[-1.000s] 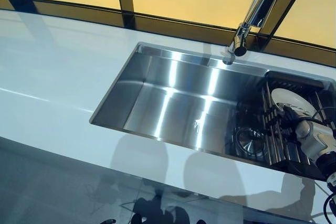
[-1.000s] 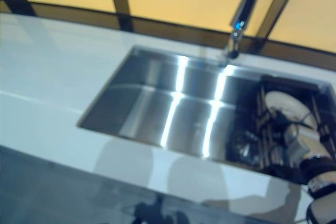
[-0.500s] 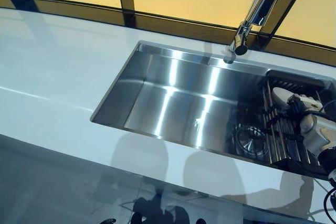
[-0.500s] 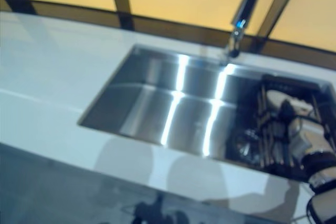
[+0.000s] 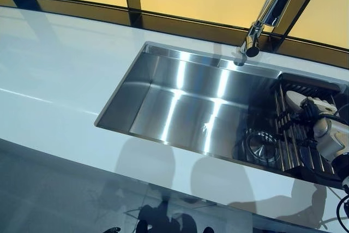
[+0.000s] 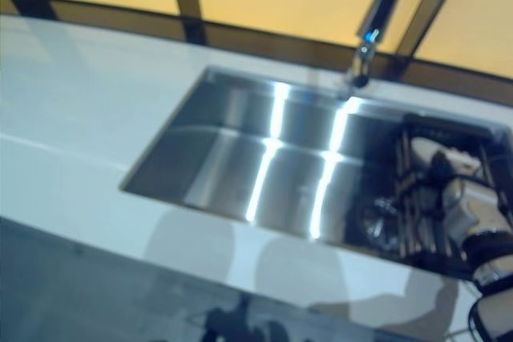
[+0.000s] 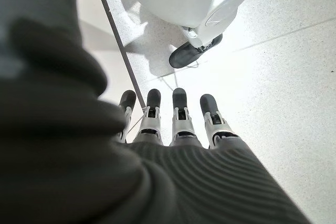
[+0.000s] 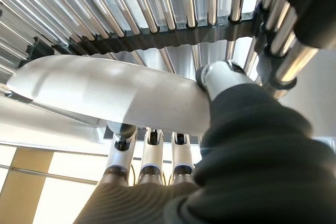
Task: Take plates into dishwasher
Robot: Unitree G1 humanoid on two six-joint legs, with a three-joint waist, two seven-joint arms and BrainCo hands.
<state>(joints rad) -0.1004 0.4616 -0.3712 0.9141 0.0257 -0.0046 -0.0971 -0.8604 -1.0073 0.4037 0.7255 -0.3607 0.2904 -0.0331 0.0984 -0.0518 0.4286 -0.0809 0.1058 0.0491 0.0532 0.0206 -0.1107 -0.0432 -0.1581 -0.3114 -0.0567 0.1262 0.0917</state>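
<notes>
In the left eye view, the right hand reaches over the roll-up drying rack at the right end of the steel sink, gripping a white plate to the right of the faucet; a white tabletop surrounds the sink.

The right wrist view shows fingers and thumb pinching the plate's rim against the rack's bars.

The left wrist view shows the left hand hanging over the floor, fingers straight, holding nothing.

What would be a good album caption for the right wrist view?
Right hand pinching a white plate above the roll-up drying rack.
</notes>
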